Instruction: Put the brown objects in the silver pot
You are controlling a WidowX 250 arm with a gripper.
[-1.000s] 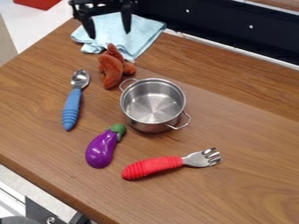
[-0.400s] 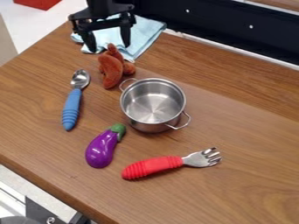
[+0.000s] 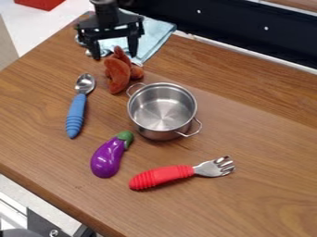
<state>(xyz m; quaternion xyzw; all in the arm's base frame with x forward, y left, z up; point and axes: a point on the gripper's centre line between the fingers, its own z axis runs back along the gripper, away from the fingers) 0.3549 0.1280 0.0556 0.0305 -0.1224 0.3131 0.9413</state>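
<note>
Over the far corner of the brown wooden bench (image 3: pixel 260 120), look for the black two-finger gripper (image 3: pixel 114 56), spread wide with nothing inside, likely to fit around the fuzzy reddish-brown soft toy (image 3: pixel 117 74) just in front. Find that toy beside the round silver metal pot (image 3: pixel 161 134), not in it, likely only a short way to carry. See the pot upright and uncovered, ready for filling.

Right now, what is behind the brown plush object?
Behind the brown plush object lies a light blue cloth, with the open black gripper over it. The gripper and plush object hide parts of the cloth.
</note>
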